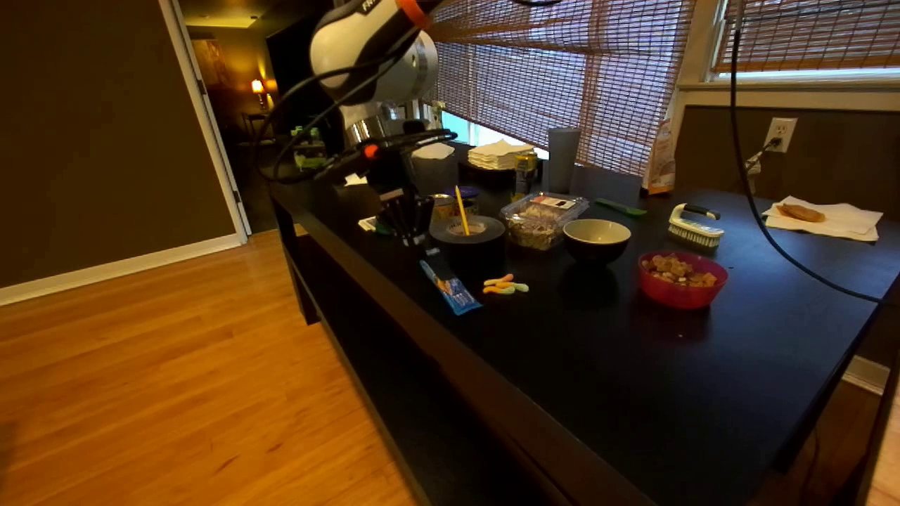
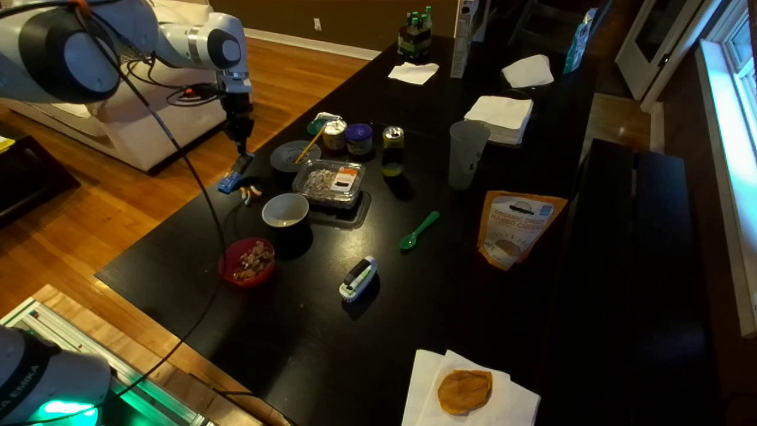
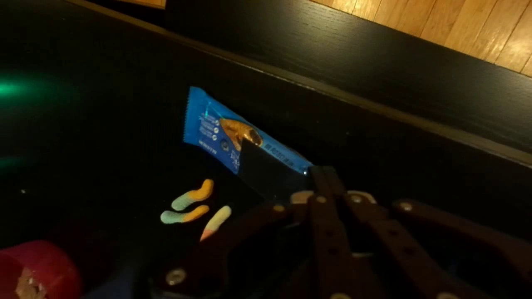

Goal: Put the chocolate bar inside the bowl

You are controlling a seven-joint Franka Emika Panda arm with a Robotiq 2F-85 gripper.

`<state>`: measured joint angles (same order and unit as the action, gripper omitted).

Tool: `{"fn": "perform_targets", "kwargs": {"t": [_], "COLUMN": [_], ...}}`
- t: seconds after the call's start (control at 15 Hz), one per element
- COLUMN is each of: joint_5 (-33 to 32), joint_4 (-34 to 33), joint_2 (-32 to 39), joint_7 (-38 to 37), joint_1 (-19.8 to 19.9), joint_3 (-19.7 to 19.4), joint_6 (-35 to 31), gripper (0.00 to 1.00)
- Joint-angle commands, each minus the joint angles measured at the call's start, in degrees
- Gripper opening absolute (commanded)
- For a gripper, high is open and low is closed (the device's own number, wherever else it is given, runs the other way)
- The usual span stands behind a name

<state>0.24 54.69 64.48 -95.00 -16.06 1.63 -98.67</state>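
The chocolate bar [image 1: 460, 296] in a blue wrapper shows near the table's long edge in both exterior views [image 2: 228, 183]. In the wrist view the bar [image 3: 216, 128] slants from upper left to the fingertips, part of it dark. My gripper [image 3: 322, 170] has its fingertips together at the bar's near end, which they partly hide. The gripper shows also in both exterior views [image 1: 422, 242] [image 2: 241, 149]. I cannot tell whether the bar is raised off the table. The bowl [image 1: 598, 230] with a light interior and pale rim stands apart from the gripper, and looks empty [image 2: 285, 207].
Several gummy worms [image 1: 503, 284] lie beside the bar. A red bowl [image 1: 682, 292] holds brown pieces. A roll of dark grey tape [image 2: 278, 152] with a yellow stick, a clear plastic box [image 2: 328, 192], a can [image 2: 393, 151], a green spoon [image 2: 420, 231] and a brush [image 2: 359, 278] stand around.
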Motion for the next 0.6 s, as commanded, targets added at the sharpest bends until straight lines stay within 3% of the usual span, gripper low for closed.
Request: {"fn": "perform_targets", "kwargs": {"t": [0.0, 0.53], "joint_5": [-1.03, -5.23], "joint_4": [2.63, 7.89], "joint_2": [-5.63, -13.48], "joint_7": [-3.17, -12.61], "joint_1": [-1.45, -3.98], "joint_3": [-1.08, -6.19], "joint_6": [3.4, 8.38], "gripper": [0.0, 0.0]}}
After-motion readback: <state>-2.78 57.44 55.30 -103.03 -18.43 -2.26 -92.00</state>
